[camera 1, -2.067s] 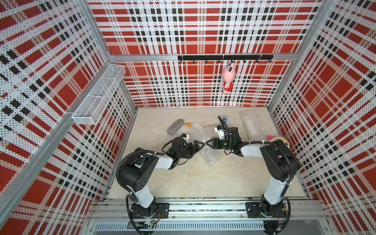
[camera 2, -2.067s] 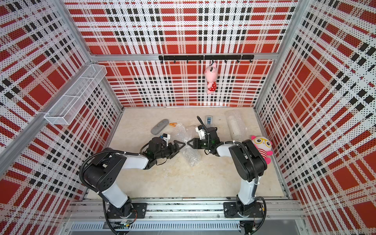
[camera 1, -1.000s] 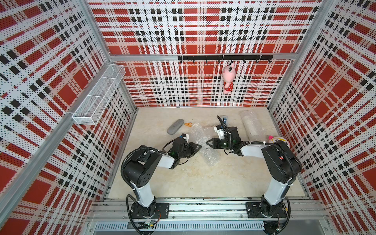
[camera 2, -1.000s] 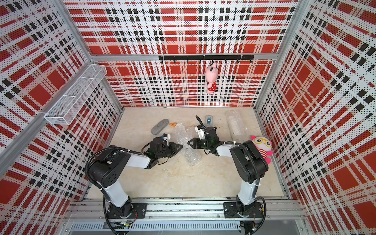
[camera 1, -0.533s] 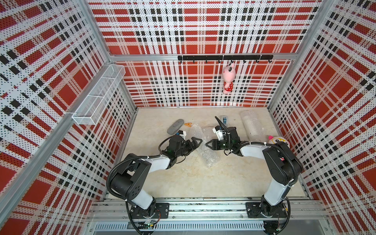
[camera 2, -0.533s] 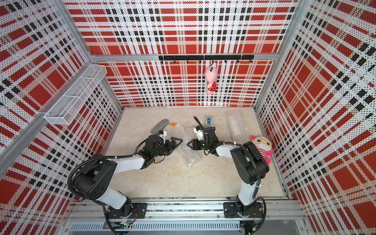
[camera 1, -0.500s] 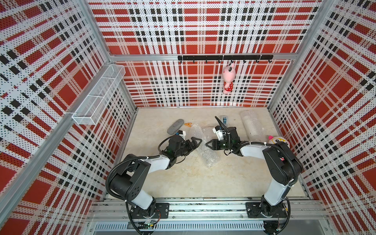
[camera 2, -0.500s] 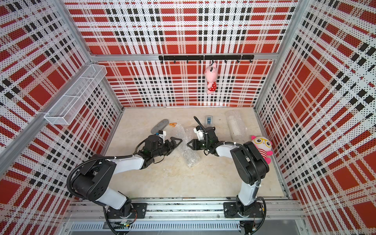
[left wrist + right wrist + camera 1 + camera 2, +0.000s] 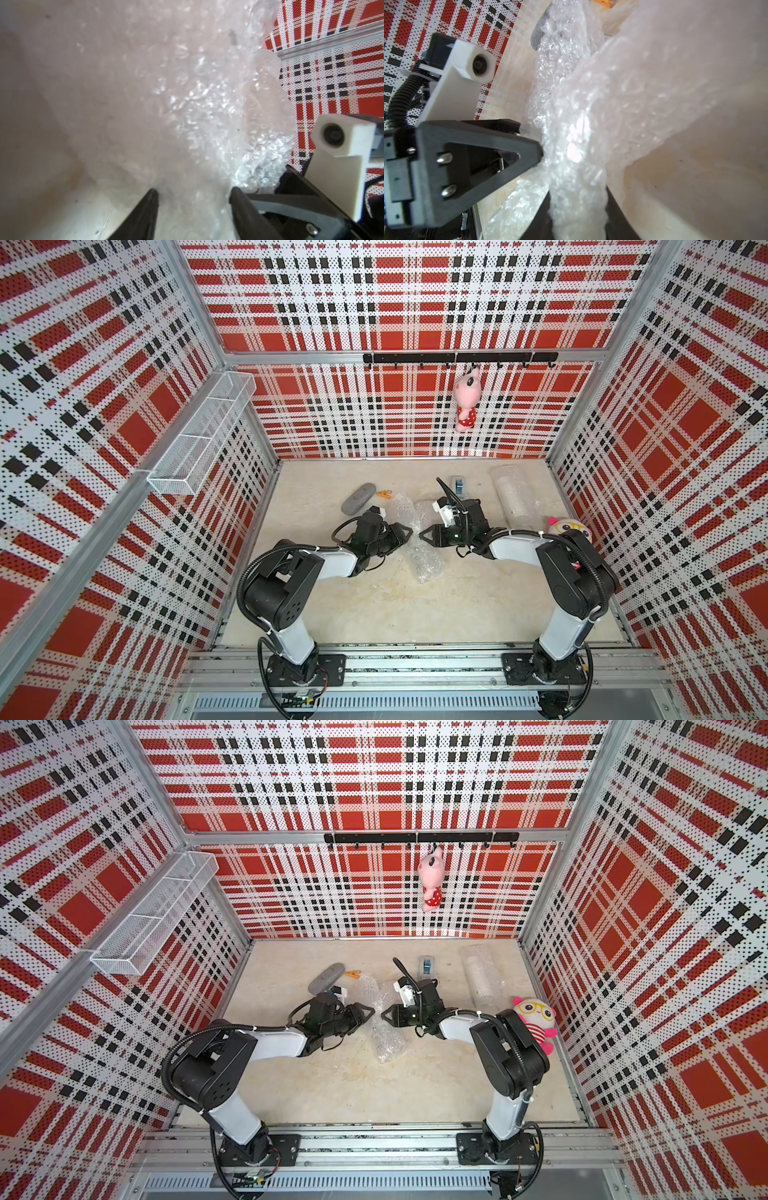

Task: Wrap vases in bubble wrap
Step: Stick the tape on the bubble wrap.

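Observation:
A crumpled sheet of bubble wrap point(image 9: 424, 558) point(image 9: 386, 1040) lies mid-table between my two grippers. My left gripper point(image 9: 409, 531) point(image 9: 371, 1009) meets it from the left. In the left wrist view the wrap point(image 9: 207, 104) fills the gap of the left gripper point(image 9: 193, 193), and both fingers touch it. My right gripper point(image 9: 420, 534) point(image 9: 578, 199) is shut on a bunched fold of the wrap point(image 9: 581, 114). A pale rounded form shows through the wrap; I cannot tell whether it is a vase. One vase point(image 9: 513, 497), rolled in bubble wrap, lies at the back right.
A grey oval case point(image 9: 358, 498) and an orange clip point(image 9: 384, 492) lie at the back left. A tape dispenser point(image 9: 457, 485) stands behind my right wrist. A plush toy point(image 9: 565, 526) leans at the right wall. A wire basket point(image 9: 203, 427) hangs on the left wall.
My left gripper let go and opened wide. It has now narrowed on the wrap. The right gripper stayed put and tightened slightly.

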`<action>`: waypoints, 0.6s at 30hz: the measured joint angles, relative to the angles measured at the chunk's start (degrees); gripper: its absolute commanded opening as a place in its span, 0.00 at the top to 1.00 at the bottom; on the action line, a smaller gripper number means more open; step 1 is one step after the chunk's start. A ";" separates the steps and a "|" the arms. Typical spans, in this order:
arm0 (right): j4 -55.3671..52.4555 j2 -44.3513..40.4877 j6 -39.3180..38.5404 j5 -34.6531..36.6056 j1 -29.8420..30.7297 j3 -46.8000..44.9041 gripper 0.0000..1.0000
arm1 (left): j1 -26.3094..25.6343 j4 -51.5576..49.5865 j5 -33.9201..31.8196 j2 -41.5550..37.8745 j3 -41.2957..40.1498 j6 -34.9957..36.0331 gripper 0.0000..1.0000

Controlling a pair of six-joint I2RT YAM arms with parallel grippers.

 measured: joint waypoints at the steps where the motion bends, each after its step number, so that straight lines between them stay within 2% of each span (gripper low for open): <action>1: -0.31 0.00 -0.09 0.13 0.00 0.22 0.68 | 0.13 0.24 -0.20 -0.04 -0.24 -0.24 0.67; 6: -1.09 0.00 -0.39 0.39 0.02 0.66 0.68 | 0.37 0.76 -0.66 -0.68 -0.48 -0.33 0.86; 10: -1.51 0.02 -0.20 0.37 0.02 1.01 0.66 | 0.15 1.14 -0.66 -0.81 -0.46 -0.59 0.95; 11: -1.60 0.02 -0.13 0.35 0.02 1.07 0.62 | 0.09 1.16 -0.72 -0.81 -0.46 -0.59 0.95; 13: -2.10 0.02 0.22 0.11 0.02 1.25 0.43 | -0.17 1.31 -0.92 -0.81 -0.44 -0.72 0.96; 18: -7.23 0.02 -0.15 0.09 0.74 3.26 0.10 | -1.22 1.51 -1.07 -1.25 -0.44 -1.22 0.97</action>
